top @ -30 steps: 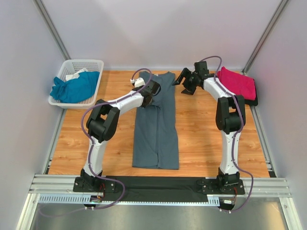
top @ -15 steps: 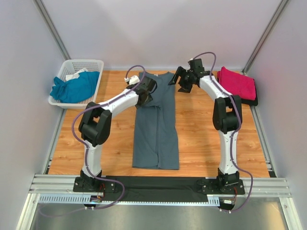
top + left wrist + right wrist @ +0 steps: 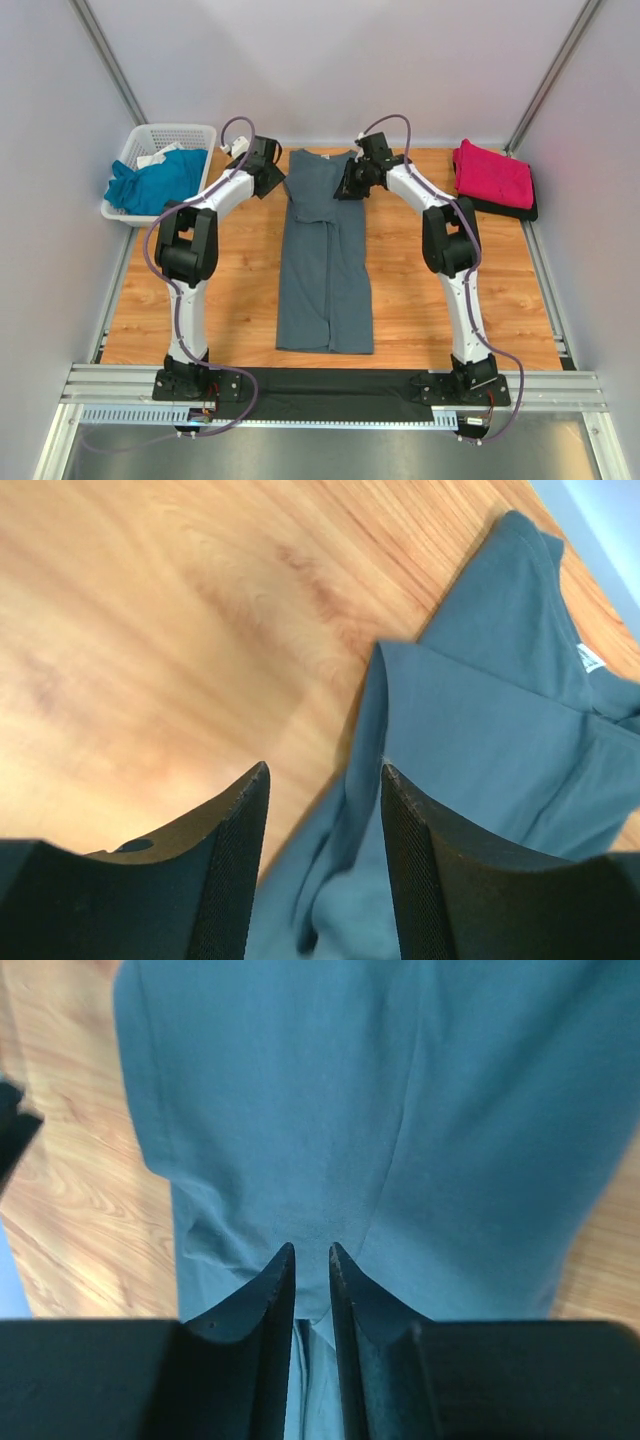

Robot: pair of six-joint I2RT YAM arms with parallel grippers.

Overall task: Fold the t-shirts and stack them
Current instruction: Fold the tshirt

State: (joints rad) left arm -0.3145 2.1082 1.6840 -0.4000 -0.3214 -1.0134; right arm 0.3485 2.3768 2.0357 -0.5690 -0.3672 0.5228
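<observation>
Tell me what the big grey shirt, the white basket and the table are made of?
The grey shirt looks like soft matte cloth: it lies limp, with folds and seams. The white basket seems plastic: smooth lattice walls. The table looks like wood or wood-look laminate: grain lines, slight sheen.

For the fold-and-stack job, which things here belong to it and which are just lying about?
Belongs to the job:
- dark slate-grey cotton tee, laid flat mid-table
- magenta-pink cotton tee, folded, far right
- teal-blue cotton tee, crumpled in the basket

Lying about:
- white plastic lattice basket
</observation>
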